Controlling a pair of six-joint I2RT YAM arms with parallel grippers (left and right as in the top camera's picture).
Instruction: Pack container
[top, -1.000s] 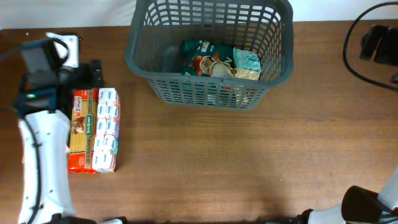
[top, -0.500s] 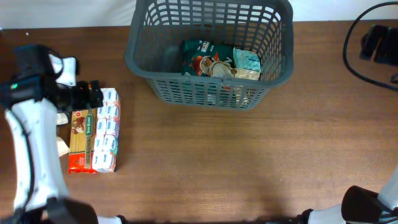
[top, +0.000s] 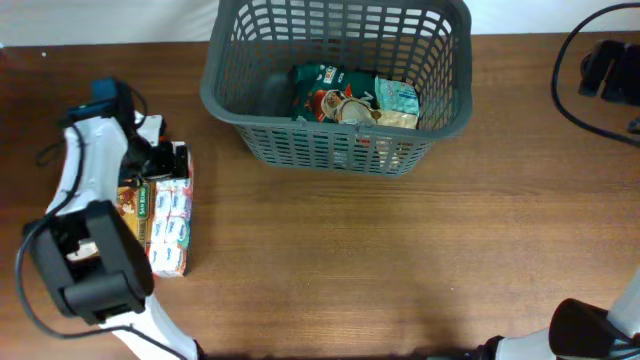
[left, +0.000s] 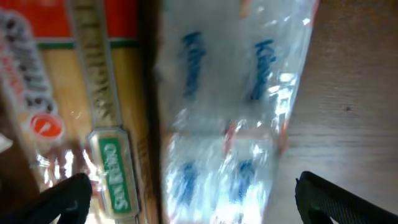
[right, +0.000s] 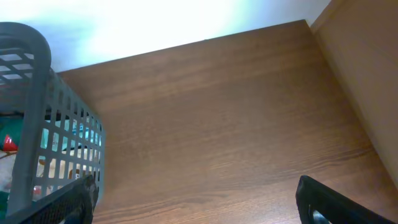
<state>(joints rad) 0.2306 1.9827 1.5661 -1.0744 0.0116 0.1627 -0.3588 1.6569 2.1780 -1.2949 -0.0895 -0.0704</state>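
Fingers (left: 65, 198) of the left gripper (left: 193, 194) are standing apart over a tissue pack (left: 230, 112) beside a pasta packet (left: 93, 124); the right gripper (right: 193, 190) is likewise hanging spread, while the container (top: 330, 150) is sitting at the table's (top: 400, 260) far edge.

You see container (top: 335, 150) at table's far centre, food packets (top: 350, 98) inside. Well left of it, tissue pack (top: 170, 225) lies on table (top: 400, 260), pasta packet (top: 133, 203) touching its left side.
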